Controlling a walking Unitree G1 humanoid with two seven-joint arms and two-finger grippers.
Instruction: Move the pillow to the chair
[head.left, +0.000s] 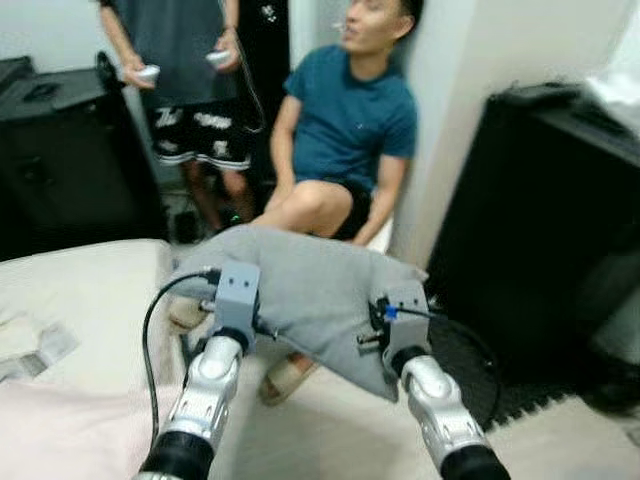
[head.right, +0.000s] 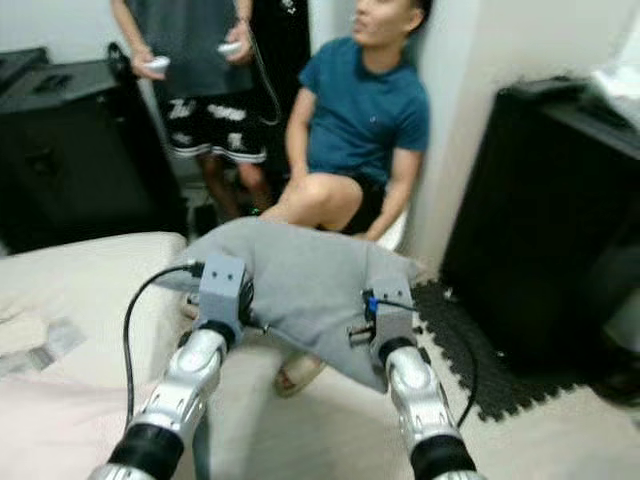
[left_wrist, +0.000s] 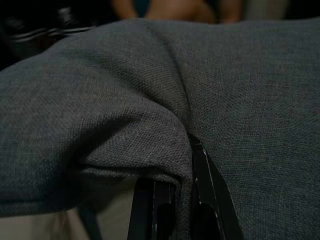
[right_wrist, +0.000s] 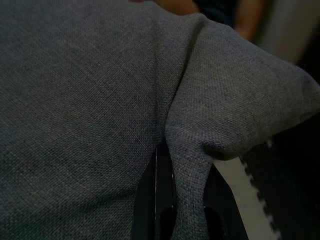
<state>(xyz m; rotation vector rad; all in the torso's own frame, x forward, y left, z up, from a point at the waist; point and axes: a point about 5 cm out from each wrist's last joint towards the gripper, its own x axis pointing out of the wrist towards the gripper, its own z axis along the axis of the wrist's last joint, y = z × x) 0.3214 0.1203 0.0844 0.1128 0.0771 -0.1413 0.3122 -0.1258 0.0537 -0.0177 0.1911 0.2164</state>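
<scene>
Two grippers are seen holding the grey pillow (head.left: 310, 290) aloft between them: the left gripper (left_wrist: 172, 200) is pinched on a fold near the pillow's left end, and the right gripper (right_wrist: 175, 205) is clamped on a fold near its right end. The pillow is carried in the air just beyond the edge of the pale bed (head.left: 80, 330), its long axis running left to right across the robot's front, so neither arm is nearer than the other. Directly ahead, a seated person (head.left: 345, 130) is found against the wall, and a standing person (head.left: 185, 70) is seen to the left; the white chair the seated person sits on is partly hidden. Black furniture (head.left: 540, 210) closes the right side, leaving little open room ahead.
</scene>
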